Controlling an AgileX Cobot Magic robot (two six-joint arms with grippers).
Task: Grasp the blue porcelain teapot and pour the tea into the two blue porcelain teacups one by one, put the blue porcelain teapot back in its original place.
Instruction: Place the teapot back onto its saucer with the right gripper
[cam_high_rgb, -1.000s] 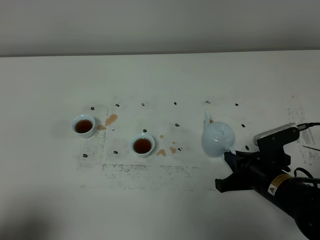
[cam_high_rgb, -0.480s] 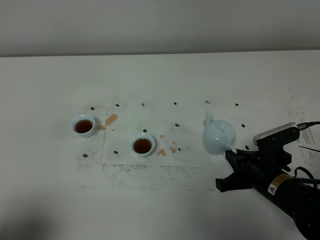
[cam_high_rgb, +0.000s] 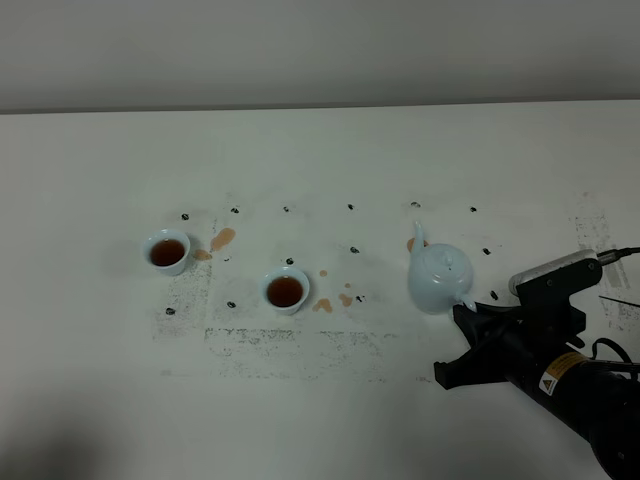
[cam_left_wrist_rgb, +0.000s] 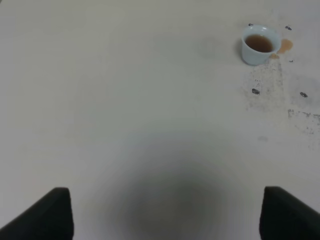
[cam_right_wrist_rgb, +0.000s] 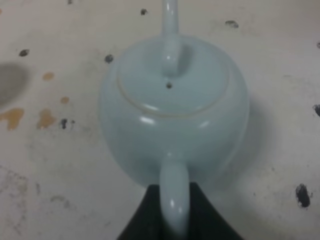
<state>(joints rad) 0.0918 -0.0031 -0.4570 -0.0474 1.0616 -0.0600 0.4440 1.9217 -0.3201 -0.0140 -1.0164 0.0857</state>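
Blue porcelain teapot (cam_high_rgb: 437, 278) is seen upright on the white table (cam_high_rgb: 320, 150), lid seated, spout pointed away from the right arm. All places below are given relative to this teapot.

Right gripper (cam_right_wrist_rgb: 174, 212) is positioned at the teapot's loop handle (cam_right_wrist_rgb: 174, 200); in the right wrist view the dark fingers (cam_right_wrist_rgb: 142, 217) are shut behind the handle, which crosses in front of them. The base of the pot appears to rest on the table, though contact cannot be confirmed from the high view.

Nearer teacup (cam_high_rgb: 285, 291) is set well to the left of the teapot, slightly toward the front edge, filled with brown tea. Farther teacup (cam_high_rgb: 167, 251) is placed further left again, beyond the first, also filled. Both are upright and apart from one another.

Tea spills (cam_high_rgb: 335, 299) are noted on the table between the nearer teacup and the teapot; another brown patch (cam_high_rgb: 222, 239) lies beside the farther teacup, on its teapot side. Small dark marks (cam_high_rgb: 351, 207) are scattered in rows behind and beside the teapot.

Left gripper (cam_left_wrist_rgb: 165, 212) is held far from the teapot, over bare table; its two dark fingertips (cam_left_wrist_rgb: 47, 215) are spread wide with nothing between them. Only the farther teacup (cam_left_wrist_rgb: 259, 44) is caught in the left wrist view.
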